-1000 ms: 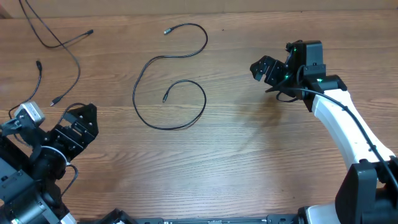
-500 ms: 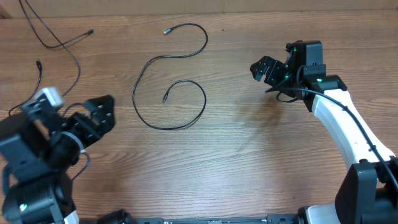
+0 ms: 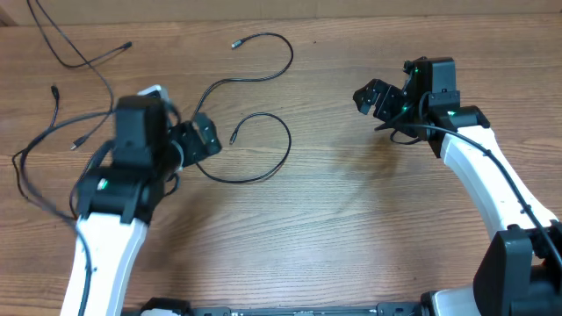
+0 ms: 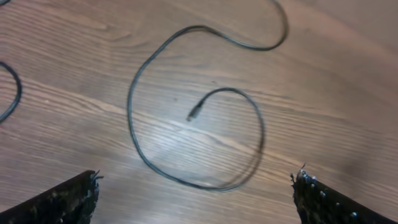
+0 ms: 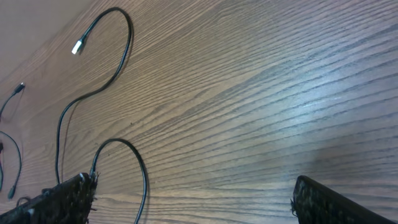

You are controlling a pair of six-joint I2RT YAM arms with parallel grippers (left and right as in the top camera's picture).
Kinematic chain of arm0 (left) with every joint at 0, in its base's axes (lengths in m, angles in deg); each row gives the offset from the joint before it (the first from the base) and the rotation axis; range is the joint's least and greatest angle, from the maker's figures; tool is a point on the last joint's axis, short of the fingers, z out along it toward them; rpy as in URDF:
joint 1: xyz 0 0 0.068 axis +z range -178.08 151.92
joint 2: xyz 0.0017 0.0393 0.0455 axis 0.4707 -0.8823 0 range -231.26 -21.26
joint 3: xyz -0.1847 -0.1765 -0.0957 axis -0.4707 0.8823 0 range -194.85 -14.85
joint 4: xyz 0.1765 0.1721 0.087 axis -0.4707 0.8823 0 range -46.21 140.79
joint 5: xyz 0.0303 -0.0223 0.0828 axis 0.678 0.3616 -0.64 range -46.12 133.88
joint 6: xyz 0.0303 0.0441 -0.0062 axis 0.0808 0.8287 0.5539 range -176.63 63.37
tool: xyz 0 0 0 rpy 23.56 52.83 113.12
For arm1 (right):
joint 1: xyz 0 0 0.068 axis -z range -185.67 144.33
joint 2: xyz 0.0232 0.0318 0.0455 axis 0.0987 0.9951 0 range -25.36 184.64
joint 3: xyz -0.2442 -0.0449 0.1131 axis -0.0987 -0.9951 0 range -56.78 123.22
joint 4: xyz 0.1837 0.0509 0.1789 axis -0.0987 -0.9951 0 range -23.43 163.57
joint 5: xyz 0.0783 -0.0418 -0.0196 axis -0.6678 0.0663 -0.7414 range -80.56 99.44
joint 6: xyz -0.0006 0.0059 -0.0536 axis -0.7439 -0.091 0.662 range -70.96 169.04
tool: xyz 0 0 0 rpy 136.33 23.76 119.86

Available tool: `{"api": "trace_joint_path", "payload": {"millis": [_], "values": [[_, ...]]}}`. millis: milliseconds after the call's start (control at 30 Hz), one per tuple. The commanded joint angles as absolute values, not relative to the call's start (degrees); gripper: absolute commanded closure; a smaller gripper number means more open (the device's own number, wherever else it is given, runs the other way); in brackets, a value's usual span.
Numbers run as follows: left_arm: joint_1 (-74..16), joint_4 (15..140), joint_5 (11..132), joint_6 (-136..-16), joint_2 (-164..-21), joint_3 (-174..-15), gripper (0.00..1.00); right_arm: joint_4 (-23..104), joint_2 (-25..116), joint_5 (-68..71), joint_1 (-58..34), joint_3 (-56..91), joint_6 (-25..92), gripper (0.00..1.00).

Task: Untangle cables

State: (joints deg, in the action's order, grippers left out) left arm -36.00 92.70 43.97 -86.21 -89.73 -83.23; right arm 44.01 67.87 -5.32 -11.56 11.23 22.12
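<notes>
With the left gripper (image 3: 204, 137) and right gripper (image 3: 372, 96) both spread wide, the cable (image 3: 290, 146) looks light, limp and thin, likely best pinched just behind its plug (image 3: 233, 137).

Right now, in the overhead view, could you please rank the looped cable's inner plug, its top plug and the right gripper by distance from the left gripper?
1. inner plug, just beside the left gripper, inside the loop.
2. top plug, toward the top of the view.
3. right gripper, far off on the right side.
</notes>
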Motion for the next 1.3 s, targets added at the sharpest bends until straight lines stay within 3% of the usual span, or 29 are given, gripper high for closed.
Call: {"api": "trace_joint_path", "payload": {"millis": [0,233,800,1267], "values": [[-36.8,92.4,37.8,-83.5,-96.1,-88.8,0.0,44.3,66.8,-5.1,-11.5,11.2,22.5,0.0],[-36.8,92.1,35.5,-79.3,-104.8,-95.3,0.0,44.3,66.8,-5.1,-11.5,11.2,22.5,0.0],[-36.9,76.8,31.7,-69.3,-121.0,-96.2,0.0,44.3,66.8,-5.1,-11.5,11.2,22.5,0.0],[-36.2,79.3,23.8,-59.8,-125.0,-96.1,0.01,44.3,66.8,-5.1,-11.5,11.2,22.5,0.0]]}}
